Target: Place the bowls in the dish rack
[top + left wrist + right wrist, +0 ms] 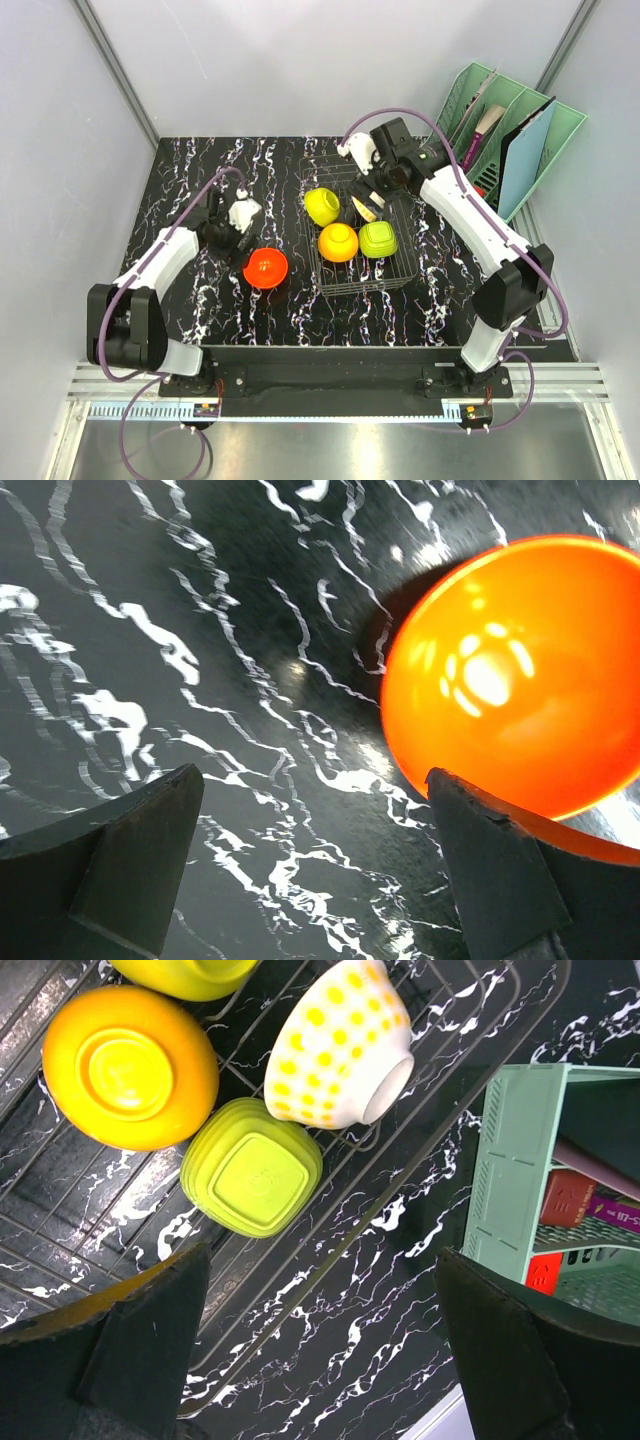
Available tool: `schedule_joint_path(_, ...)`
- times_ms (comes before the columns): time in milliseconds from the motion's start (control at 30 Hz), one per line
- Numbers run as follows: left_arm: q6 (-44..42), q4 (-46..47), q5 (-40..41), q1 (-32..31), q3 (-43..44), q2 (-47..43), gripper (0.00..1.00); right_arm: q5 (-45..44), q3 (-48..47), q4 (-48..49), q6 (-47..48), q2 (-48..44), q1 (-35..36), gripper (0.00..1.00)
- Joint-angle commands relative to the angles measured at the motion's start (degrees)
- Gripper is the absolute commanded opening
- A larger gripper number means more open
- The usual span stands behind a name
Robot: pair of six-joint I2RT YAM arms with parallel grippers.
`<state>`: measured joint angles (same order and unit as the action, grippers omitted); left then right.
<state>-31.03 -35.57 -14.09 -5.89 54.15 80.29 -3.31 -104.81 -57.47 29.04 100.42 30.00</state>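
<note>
Dish rack is sitting on the black marbled worktop, right of centre, well apart from the near edge. Four bowls are lying inside it.

- A yellow bowl is occupying the far-left part of the rack.
- An orange-yellow bowl is resting upside down, near the front.
- A lime-green square bowl is resting upside down just beside the orange-yellow one, on its right.
- A white bowl with yellow dots is lying tilted on its side at the far right of the rack, just beside the lime-green one.

A fifth item, an orange bowl, is sitting mouth up on the worktop, left of the rack and apart from it.

Left end effector is hanging low just beside the orange bowl, on its far-left side. Its jaws are standing wide apart and are gripping nothing. In the wrist view one finger is overlapping the bowl's rim. Whether it is touching cannot be determined.

Right end effector is hovering over the far-right part of the rack, above the dotted bowl. Its jaws are spread fully and are holding nothing. The wrist view is showing rack wire and worktop between the fingers.

A mint-green file organiser is standing at the far-right corner, near the rack.
</note>
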Motion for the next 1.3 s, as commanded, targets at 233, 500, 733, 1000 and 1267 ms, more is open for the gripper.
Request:
schedule_joint_path(233,-2.02,-1.34,-5.25,0.26,0.08,5.22,0.99,1.20,2.42,3.07,-0.21,-2.86,-0.73,1.00)
schedule_joint_path(500,-1.84,-3.18,-11.13,-0.17,1.66,11.73,0.99,-0.11,3.30,3.86,-0.03,-2.34,-0.82,1.00)
schedule_joint_path(733,-2.99,-5.38,-15.35,-0.52,2.89,14.63,0.63,-0.20,3.39,4.39,-0.30,-2.16,-0.99,1.00)
schedule_joint_path(1000,-4.30,-8.37,-17.64,-0.53,5.08,16.74,0.00,2.78,3.39,4.74,-2.22,-0.84,-0.99,1.00)
schedule_joint_path(1267,-7.90,-18.81,-29.12,-0.61,15.53,11.05,0.00,28.20,0.85,4.56,-11.01,-0.05,-2.13,0.99)
